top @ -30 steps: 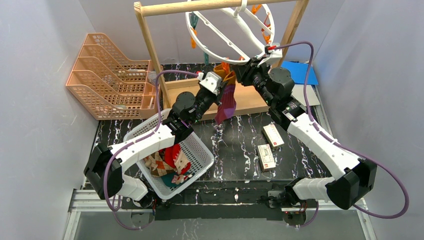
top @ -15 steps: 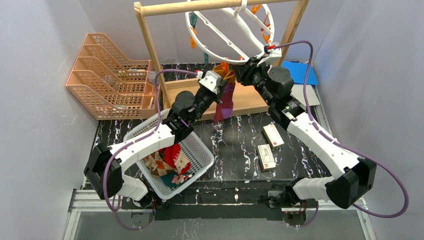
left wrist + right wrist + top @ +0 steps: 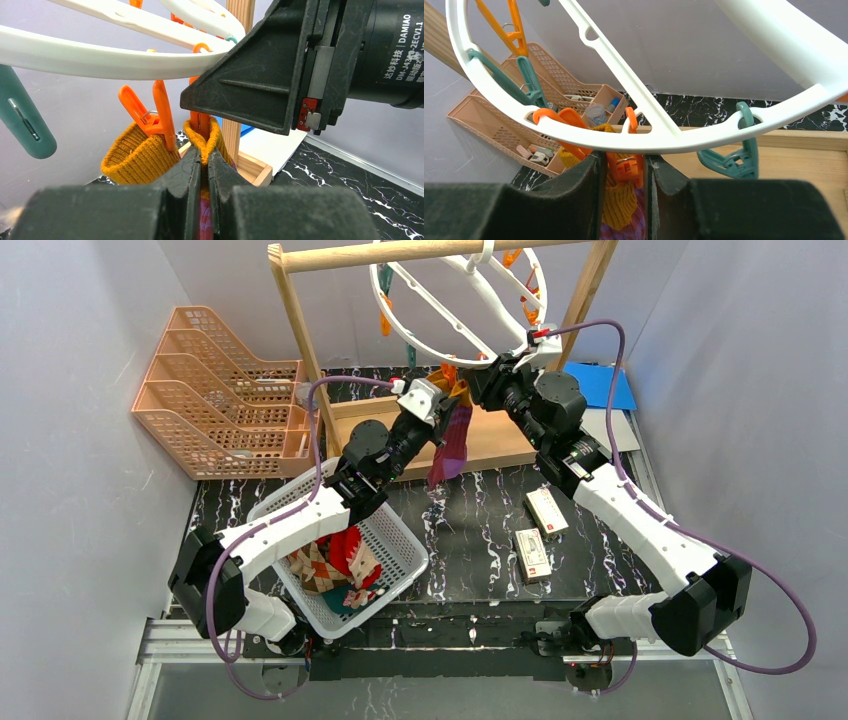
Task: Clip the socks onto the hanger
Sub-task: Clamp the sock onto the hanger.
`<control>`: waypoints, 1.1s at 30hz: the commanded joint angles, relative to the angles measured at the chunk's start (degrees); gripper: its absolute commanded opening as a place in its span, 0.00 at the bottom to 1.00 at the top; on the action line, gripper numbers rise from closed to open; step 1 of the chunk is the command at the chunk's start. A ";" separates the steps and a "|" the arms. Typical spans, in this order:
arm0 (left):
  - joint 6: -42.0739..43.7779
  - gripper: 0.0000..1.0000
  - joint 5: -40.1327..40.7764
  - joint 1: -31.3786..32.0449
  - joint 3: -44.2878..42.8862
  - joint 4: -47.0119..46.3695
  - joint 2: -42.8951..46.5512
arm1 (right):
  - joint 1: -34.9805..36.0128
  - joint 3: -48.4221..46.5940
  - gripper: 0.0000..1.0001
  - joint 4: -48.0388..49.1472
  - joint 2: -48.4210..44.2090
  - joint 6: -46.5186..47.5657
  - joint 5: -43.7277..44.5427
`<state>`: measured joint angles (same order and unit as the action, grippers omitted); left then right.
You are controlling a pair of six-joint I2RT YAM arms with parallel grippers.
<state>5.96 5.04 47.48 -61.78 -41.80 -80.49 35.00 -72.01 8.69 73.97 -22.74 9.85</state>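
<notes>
The white ring hanger (image 3: 450,310) hangs from the wooden rack. My left gripper (image 3: 440,405) is shut on a maroon-purple sock (image 3: 452,445) on its orange cuff (image 3: 135,157), and holds it up under the ring. In the left wrist view the cuff rises around an orange clip (image 3: 200,122), with a second orange clip (image 3: 155,117) on the cuff beside it. My right gripper (image 3: 478,380) sits right under the ring (image 3: 664,140), its fingers pressed on both sides of the orange clip (image 3: 630,170). More socks (image 3: 340,565) lie in the white basket (image 3: 400,540).
The wooden rack post (image 3: 300,330) and its base tray stand behind the arms. Orange stacked trays (image 3: 215,390) are at the back left. Two small boxes (image 3: 546,510) (image 3: 532,553) lie on the marble table. A teal clip (image 3: 734,160) dangles right of my right fingers.
My left gripper and the held sock have crept slightly up toward the ring. The grips are unchanged.
</notes>
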 commanded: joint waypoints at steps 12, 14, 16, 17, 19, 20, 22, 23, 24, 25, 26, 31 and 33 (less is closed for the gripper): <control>0.46 0.00 1.27 0.26 -1.24 -3.11 0.51 | -0.12 -3.75 0.01 -4.77 0.79 -2.25 0.11; 0.56 0.00 1.39 0.24 -1.29 -3.11 0.46 | -0.19 -3.88 0.01 -4.90 0.75 -2.26 -0.15; 0.55 0.00 1.45 0.25 -1.39 -3.11 0.42 | -0.13 -4.13 0.01 -5.22 0.88 -2.31 -0.41; 0.55 0.00 1.57 0.24 -1.39 -3.03 0.35 | -0.11 -4.48 0.01 -5.56 1.01 -2.31 -0.58; 0.40 0.00 1.85 0.25 -1.40 -3.02 0.29 | -0.11 -5.48 0.01 -6.51 1.39 -2.31 -1.00; 0.40 0.00 1.80 0.24 -1.40 -3.02 0.26 | -0.16 -5.84 0.01 -6.84 1.50 -2.37 -1.15; 0.40 0.00 1.73 0.24 -1.34 -2.94 0.33 | -0.12 -5.95 0.01 -6.98 1.51 -2.63 -1.32; 0.40 0.00 1.75 0.24 -1.27 -2.89 0.33 | -0.17 -6.02 0.01 -7.05 1.52 -2.66 -1.35; 0.38 0.00 1.80 0.28 -1.25 -2.85 0.41 | -0.18 -6.16 0.06 -7.16 1.49 -2.66 -1.46; 0.45 0.00 1.82 0.26 -1.21 -2.77 0.42 | -0.12 -6.30 0.09 -7.39 1.51 -2.66 -1.58; 0.42 0.00 1.84 0.24 -1.22 -2.68 0.50 | -0.10 -6.42 0.12 -7.51 1.52 -2.66 -1.65; 0.55 0.00 1.82 0.24 -1.17 -2.42 0.59 | -0.14 -6.81 0.26 -7.94 1.22 -2.91 -1.91; 0.62 0.00 1.90 0.24 -1.16 -2.33 0.60 | -0.20 -7.01 0.32 -8.18 1.17 -2.92 -1.93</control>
<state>5.98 5.61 47.48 -61.78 -41.98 -81.01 35.00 -76.40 2.44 75.13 -24.05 8.34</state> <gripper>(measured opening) 0.029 0.361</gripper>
